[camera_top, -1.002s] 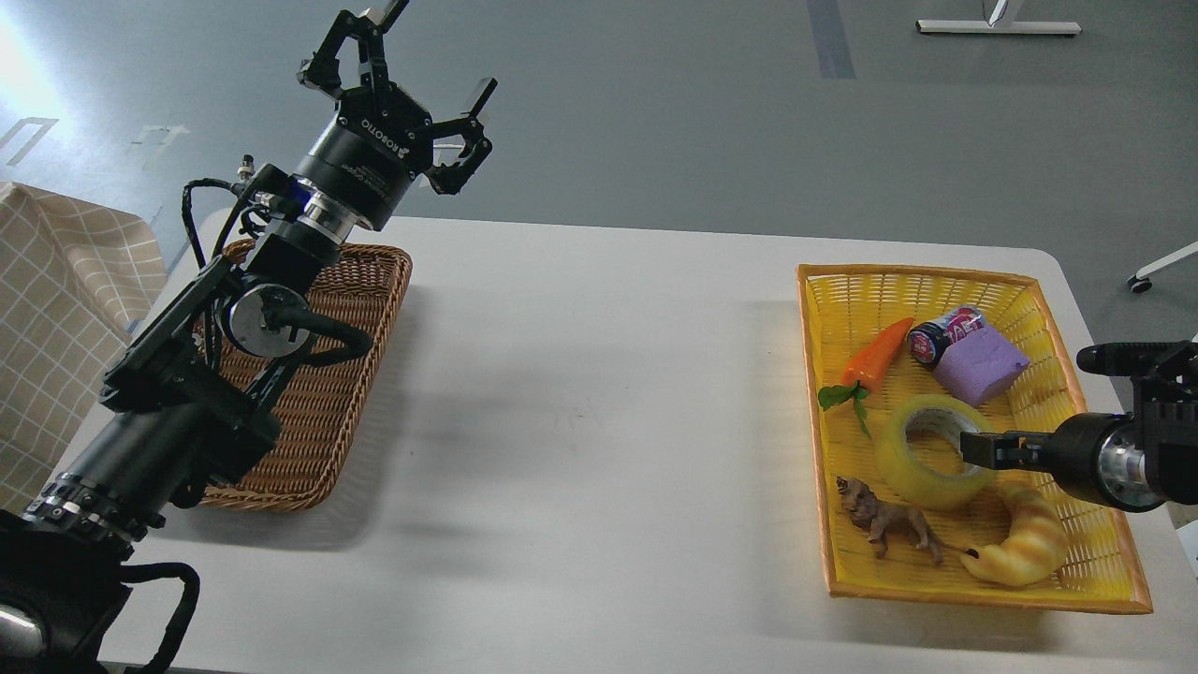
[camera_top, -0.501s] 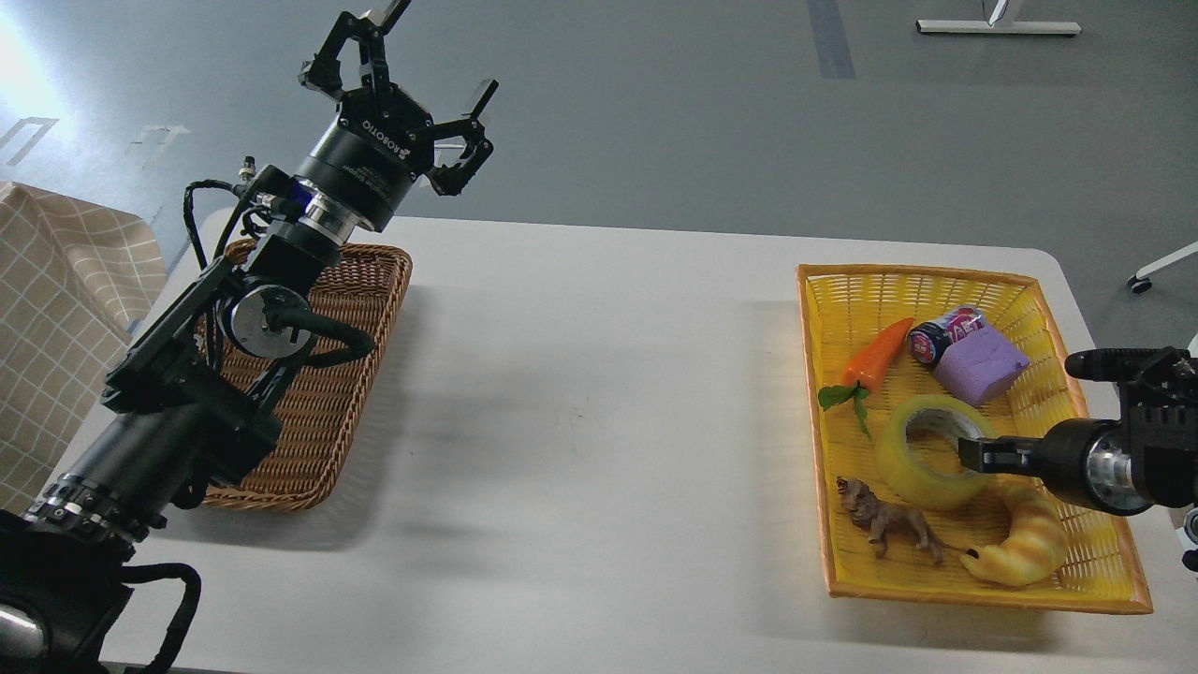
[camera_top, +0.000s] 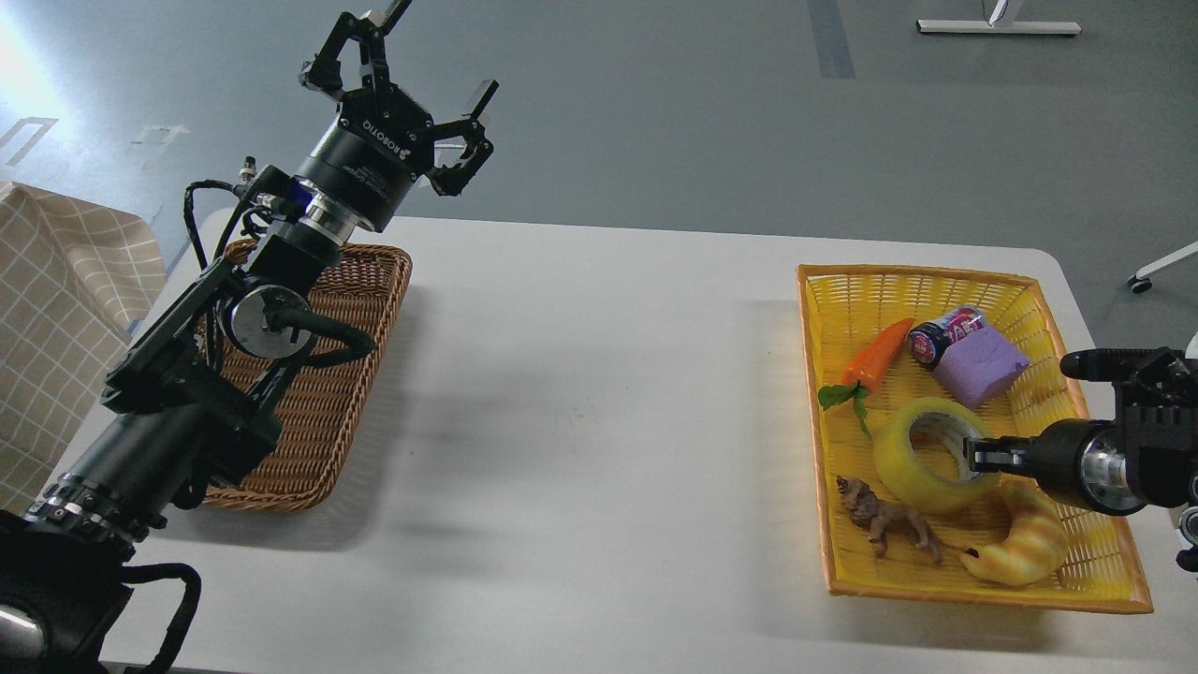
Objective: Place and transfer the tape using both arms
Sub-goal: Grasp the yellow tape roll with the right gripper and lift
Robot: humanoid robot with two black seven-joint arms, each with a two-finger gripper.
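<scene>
The tape, a translucent yellow roll with a grey-white core, lies slightly tilted in the yellow basket at the right of the table. My right gripper comes in from the right and sits at the roll's right wall, touching it. It is dark and seen from the side, and its fingers cannot be told apart. My left gripper is open and empty, raised high above the back edge of the table, behind the brown wicker basket.
In the yellow basket lie an orange carrot toy, a small can, a purple block, a brown lion figure and a yellow croissant toy. The white table spans between the baskets. A checked cloth hangs at far left.
My right gripper has shifted slightly down and left at the tape's right wall, and the roll has tipped a little. The left arm has not moved.
</scene>
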